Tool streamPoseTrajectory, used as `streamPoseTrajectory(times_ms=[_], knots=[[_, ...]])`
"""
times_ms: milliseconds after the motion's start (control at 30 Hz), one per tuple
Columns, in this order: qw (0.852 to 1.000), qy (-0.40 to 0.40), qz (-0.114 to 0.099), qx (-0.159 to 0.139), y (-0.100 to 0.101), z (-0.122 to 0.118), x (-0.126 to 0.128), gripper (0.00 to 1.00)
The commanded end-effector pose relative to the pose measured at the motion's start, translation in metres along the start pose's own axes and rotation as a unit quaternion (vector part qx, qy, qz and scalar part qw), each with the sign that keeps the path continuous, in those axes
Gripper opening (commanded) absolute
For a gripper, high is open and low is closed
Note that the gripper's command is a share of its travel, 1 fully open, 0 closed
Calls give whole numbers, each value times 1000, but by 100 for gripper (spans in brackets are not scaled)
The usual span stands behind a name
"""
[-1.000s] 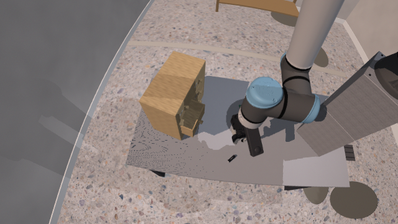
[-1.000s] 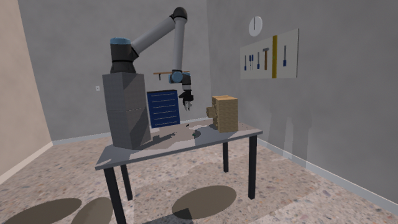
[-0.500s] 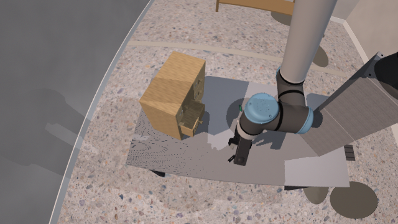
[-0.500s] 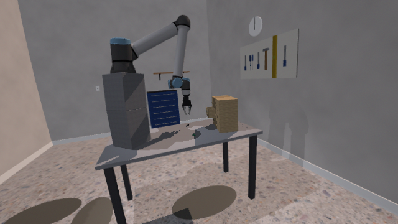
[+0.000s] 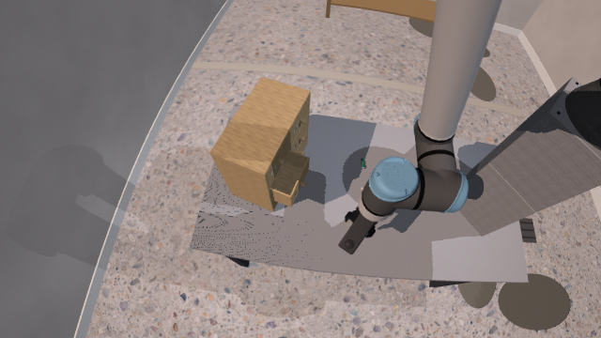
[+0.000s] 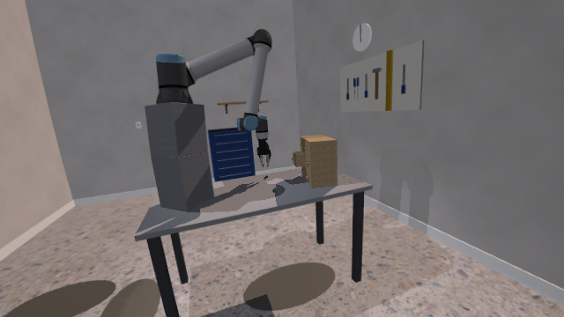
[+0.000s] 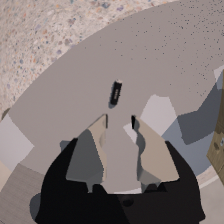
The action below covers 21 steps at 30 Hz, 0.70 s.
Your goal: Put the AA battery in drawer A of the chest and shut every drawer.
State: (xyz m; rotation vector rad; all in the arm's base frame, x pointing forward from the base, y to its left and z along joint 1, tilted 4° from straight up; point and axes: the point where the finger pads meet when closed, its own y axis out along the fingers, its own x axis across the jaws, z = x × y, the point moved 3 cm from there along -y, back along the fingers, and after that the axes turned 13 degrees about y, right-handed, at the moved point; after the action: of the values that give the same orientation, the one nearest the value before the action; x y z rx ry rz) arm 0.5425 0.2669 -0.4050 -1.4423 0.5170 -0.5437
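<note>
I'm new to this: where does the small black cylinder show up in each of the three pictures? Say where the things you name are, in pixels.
Top: not visible; the arm seems to block it.
Exterior: on the table, right around the middle of the picture, the small black cylinder (image 6: 265, 177) (image 7: 116, 93).
Wrist: just above the centre.
Shared landmark: the wooden chest (image 5: 254, 127) (image 6: 324, 163) (image 7: 218, 154), cut off at the wrist view's right edge.
</note>
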Motion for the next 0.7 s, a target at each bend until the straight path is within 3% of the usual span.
streamPoseTrajectory(times_ms=[0, 667], knots=[[999, 39, -2, 0, 6, 1, -2, 20], [996, 88, -2, 0, 16, 1, -4, 20]])
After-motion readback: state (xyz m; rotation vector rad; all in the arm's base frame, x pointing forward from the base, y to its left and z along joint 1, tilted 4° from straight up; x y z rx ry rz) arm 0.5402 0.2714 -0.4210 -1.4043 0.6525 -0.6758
